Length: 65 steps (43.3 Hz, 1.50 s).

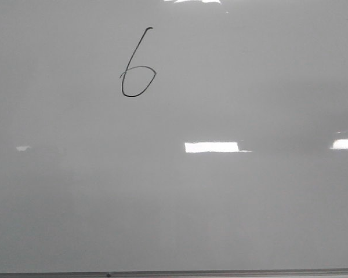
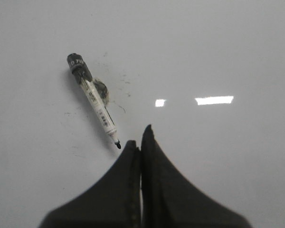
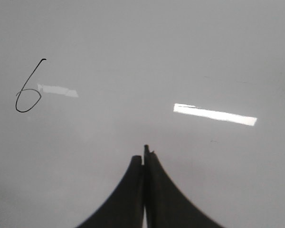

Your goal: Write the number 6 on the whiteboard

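Number 6 [image 1: 137,65] sits upright on the whiteboard [image 1: 232,208], stem slanting up from its loop. Left gripper [image 2: 140,137] is pressed together, empty, just beside a marker's [image 2: 96,102] tip. Right gripper [image 3: 144,156] likewise closed, empty.

marker [image 2: 94,101] label print too small

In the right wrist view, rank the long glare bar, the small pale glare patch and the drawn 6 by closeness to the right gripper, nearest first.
1. The long glare bar, nearest to the shut right gripper, on the side away from the numeral.
2. The small pale glare patch, on the numeral's side.
3. The number 6, just beyond that patch, farthest on the whiteboard.
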{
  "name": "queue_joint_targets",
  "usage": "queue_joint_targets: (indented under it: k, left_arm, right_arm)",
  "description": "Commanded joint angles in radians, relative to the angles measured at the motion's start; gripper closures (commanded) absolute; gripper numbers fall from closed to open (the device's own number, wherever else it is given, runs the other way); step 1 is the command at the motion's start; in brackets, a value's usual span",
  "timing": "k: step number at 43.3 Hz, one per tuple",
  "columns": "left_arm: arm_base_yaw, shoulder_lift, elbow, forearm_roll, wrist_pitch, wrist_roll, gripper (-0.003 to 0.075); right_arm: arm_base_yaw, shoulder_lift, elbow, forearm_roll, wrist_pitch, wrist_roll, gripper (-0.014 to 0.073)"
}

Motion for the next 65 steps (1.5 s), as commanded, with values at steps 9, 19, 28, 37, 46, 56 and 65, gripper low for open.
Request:
queue_joint_targets:
  k: [9,19,28,37,46,56,65]
  left_arm:
    - [-0.001,-0.014,0.005,-0.026,-0.116,-0.011,0.0741]
    - [-0.001,-0.014,0.005,-0.026,-0.116,-0.011,0.0741]
    - [-0.001,-0.014,0.005,-0.026,-0.116,-0.011,0.0741]
    - [-0.001,-0.014,0.005,-0.026,-0.116,-0.011,0.0741]
    - [-0.001,-0.014,0.005,-0.026,-0.116,-0.011,0.0741]
    - [-0.001,-0.014,0.005,-0.026,-0.116,-0.011,0.0741]
    - [-0.001,-0.014,0.005,-0.026,-0.116,-0.011,0.0741]
  right_arm:
    - [-0.006,0.009,-0.018,0.005,-0.082,0.0,0.0654]
    - [-0.006,0.009,-0.018,0.005,-0.082,0.0,0.0654]
    - [-0.006,0.009,-0.018,0.005,-0.082,0.0,0.0654]
    - [-0.006,0.009,-0.018,0.005,-0.082,0.0,0.0654]
    - [-0.006,-0.003,0.032,-0.023,-0.136,-0.001,0.0654]
    - [-0.075,-0.118,0.227,0.019,-0.234,-0.001,0.0654]
    - [-0.146,-0.179,0.357,0.051,-0.253,-0.001,0.0654]
